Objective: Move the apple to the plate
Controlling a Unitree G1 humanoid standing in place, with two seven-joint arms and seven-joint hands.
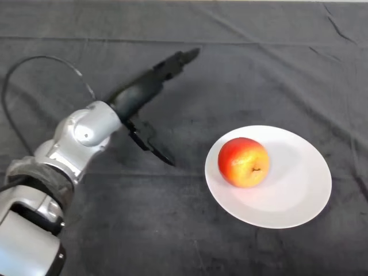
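The apple (pixel 244 162) sits on the plate's (pixel 299 198) left part; the hand (pixel 141 95), spread wide and empty, hovers well apart over the desk (pixel 172 230).

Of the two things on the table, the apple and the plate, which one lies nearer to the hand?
The plate: its left rim reaches closer to the open hand than the apple on it.

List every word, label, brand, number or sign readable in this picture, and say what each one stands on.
None: no readable text shows on the apple, the white plate, the dark cloth, or the robot hand and its silver-grey arm.
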